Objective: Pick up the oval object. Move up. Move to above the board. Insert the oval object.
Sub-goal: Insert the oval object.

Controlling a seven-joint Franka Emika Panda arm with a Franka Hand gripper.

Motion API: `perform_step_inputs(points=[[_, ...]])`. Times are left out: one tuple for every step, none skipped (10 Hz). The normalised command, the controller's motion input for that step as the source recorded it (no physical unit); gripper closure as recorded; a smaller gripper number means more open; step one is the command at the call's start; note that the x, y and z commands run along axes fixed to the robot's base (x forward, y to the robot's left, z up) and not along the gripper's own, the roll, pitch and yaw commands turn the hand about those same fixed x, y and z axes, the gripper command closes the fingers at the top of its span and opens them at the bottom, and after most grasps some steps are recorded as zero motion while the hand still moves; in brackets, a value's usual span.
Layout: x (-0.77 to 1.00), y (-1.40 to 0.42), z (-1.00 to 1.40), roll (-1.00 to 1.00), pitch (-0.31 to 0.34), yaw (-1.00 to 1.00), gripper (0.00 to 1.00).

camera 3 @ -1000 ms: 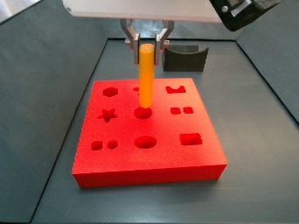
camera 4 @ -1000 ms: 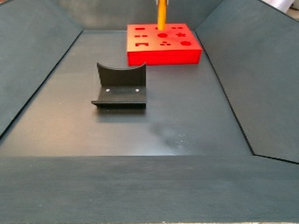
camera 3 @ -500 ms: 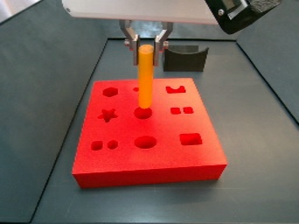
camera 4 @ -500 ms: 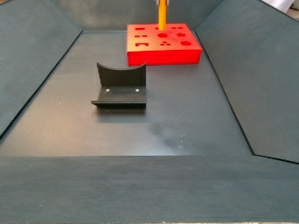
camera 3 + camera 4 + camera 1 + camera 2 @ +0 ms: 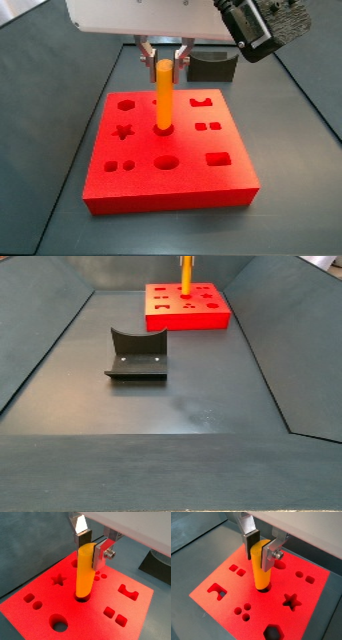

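Lower now than a second ago, our gripper is sinking over the board, and the oval object is riding down toward a hole near the board's middle. We are clamping the peg's upper end between the silver fingers, upright, its foot still just above the cut-out in both wrist views. We are judging it light, stiff and smooth, so slippery; gripping high on its sides is keeping it straight. Off the board's far edge, the fixture is sitting well clear.
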Motion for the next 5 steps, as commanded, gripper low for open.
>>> perform_step_inputs(points=[[0.0, 0.0, -0.13, 0.12, 0.0, 0.02, 1.0], [0.05, 0.0, -0.19, 0.17, 0.0, 0.12, 1.0], [0.06, 0.0, -0.15, 0.15, 0.004, 0.14, 1.0], [0.03, -0.02, -0.07, 0.09, 0.0, 0.05, 1.0], [0.0, -0.05, 0.0, 0.07, 0.0, 0.0, 1.0]])
